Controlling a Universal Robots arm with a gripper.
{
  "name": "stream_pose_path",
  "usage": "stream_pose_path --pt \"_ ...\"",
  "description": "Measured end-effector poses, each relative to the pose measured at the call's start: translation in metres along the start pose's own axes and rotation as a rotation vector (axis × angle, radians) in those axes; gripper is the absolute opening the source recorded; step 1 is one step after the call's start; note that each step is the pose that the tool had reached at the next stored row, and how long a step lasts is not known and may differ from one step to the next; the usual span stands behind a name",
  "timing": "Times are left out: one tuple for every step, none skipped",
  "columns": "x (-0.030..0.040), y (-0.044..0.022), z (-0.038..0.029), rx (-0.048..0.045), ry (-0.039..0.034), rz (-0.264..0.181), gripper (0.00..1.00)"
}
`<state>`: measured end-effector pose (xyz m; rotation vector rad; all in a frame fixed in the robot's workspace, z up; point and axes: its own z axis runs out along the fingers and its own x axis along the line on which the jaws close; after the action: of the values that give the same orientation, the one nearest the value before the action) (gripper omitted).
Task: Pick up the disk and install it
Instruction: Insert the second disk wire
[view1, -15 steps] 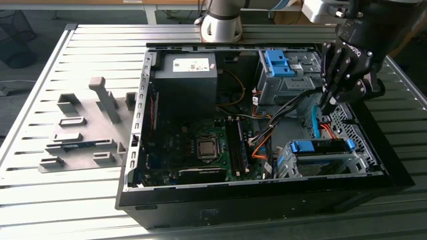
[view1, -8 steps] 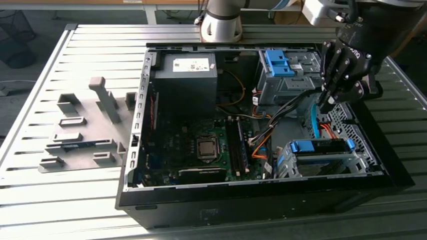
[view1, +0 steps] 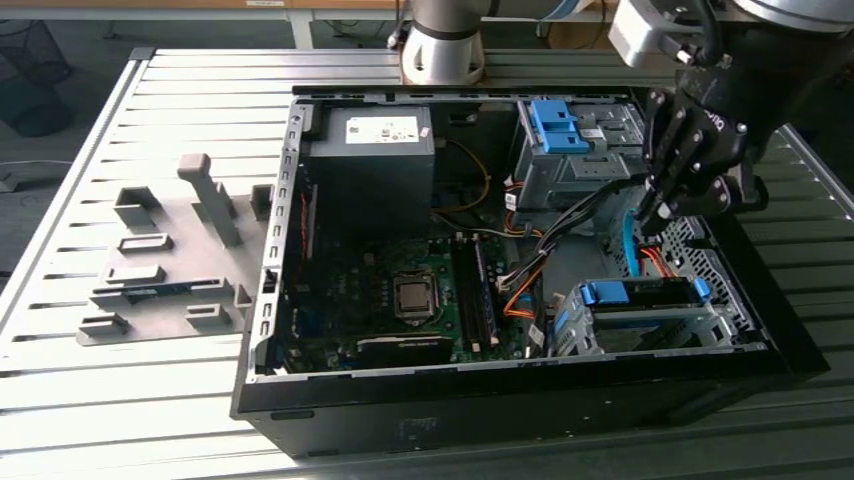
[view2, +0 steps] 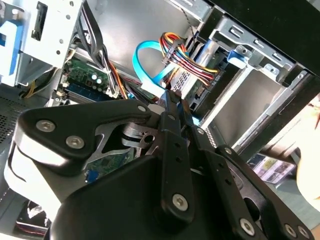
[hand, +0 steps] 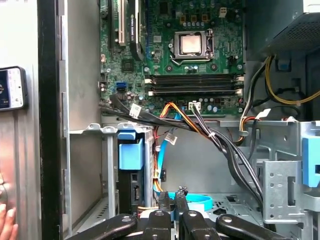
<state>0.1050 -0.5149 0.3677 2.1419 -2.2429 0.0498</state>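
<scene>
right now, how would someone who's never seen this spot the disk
Find the open black computer case on the slatted table. In its corner nearest the camera, on the exterior view's right, sits a metal drive cage. The disk lies in it, marked by its blue carrier rail; the other blue bracket sits farther back.

My computer case (view1: 534, 390) sits open on the surface (view1: 160, 380), nearer its exterior view's right edge. The fixture block (view1: 167, 265) lies toward the opposite edge. The disk (view1: 641, 300) sits in the case's near corner bay.

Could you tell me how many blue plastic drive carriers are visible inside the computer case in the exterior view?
2: one blue carrier in the far drive cage, another atop the near cage, below the tool. Others may be hidden.
</scene>
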Motion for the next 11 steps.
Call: stream_pose_path --pt "0.0013 0.0000 0.0004 -0.0006 -0.0140 0.000 0.16" --pt "0.0023 -0.0001 0.0007 -0.0014 -0.0315 0.000 0.16" --pt "0.0034 -0.0001 0.0009 -0.0022 -0.0494 0.000 0.16" --pt "0.0048 -0.0002 0.0012 -0.0030 -0.0652 0.000 0.16" --pt "0.0065 -0.0003 0.0019 -0.0034 -0.0761 0.000 0.16" --pt "0.0085 -0.0004 0.0029 -0.0037 -0.0817 -0.001 0.16" --pt "0.0108 -0.0005 0.0040 -0.0038 -0.0842 -0.001 0.16" --pt "0.0126 -0.0006 0.0051 -0.0038 -0.0846 -0.003 0.16" --pt "0.0143 -0.0006 0.0060 -0.0038 -0.0845 -0.006 0.16" --pt "0.0160 -0.0005 0.0068 -0.0033 -0.0845 -0.009 0.16" --pt "0.0170 0.0002 0.0074 -0.0003 -0.0847 -0.011 0.16"
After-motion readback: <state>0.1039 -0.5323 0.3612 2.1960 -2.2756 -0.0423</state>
